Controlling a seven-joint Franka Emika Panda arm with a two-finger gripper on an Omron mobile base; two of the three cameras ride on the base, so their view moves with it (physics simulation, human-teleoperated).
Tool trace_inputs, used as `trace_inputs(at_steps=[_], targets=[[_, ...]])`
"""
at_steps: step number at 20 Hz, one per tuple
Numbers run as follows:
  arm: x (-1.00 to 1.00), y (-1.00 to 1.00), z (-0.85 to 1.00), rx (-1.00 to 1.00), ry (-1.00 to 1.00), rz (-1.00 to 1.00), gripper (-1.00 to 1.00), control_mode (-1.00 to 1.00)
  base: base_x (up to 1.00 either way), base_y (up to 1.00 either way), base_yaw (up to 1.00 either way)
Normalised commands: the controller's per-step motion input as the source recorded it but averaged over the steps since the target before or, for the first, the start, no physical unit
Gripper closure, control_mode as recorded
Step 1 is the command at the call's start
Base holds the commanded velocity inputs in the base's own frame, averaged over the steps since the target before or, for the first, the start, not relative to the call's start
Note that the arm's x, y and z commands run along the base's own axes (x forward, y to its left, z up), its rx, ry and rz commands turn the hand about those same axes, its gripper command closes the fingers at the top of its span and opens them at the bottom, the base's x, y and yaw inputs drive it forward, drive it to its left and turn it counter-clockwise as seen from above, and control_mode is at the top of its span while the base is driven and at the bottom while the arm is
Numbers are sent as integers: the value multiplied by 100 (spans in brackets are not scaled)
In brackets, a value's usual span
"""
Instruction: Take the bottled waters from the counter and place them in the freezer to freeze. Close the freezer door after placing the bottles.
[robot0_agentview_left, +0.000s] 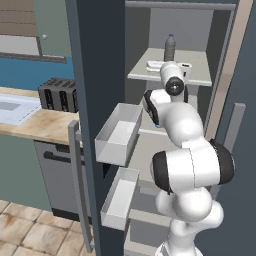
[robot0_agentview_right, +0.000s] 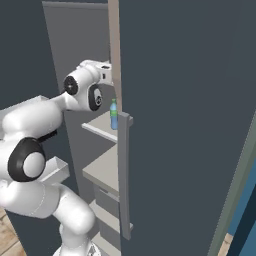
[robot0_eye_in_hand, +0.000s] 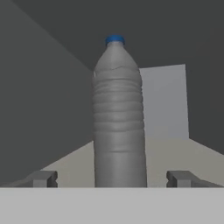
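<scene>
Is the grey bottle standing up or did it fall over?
Standing up. The grey bottle sits upright on the freezer shelf, cap on top, between the open gripper fingertips.

Two base cameras look forward from behind the arm, sharing the open freezer; the hand camera faces its shelf closely.

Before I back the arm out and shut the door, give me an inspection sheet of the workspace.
Surface: freezer shelf, pale grey, carries the grey bottle.
Job's things: grey bottle upright on the upper shelf; blue bottle upright on a lower shelf; freezer door wide open, its white bins showing.
Clutter: toaster on the counter.
Grippers: gripper open, a finger on each side of the grey bottle, not touching it.
Cables: nothing seen.
Surroundings: sink left of the counter, tiled floor.
</scene>
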Motion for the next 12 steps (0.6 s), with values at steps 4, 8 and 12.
trace_inputs(at_steps=[4,8,12], targets=[[-27,0,5,0,0,2,-100,-100,0,0,0],[-28,0,9,0,0,2,-100,-100,0,0,0],[-48,-1,23,0,-1,1,-100,-100,0,0,0]])
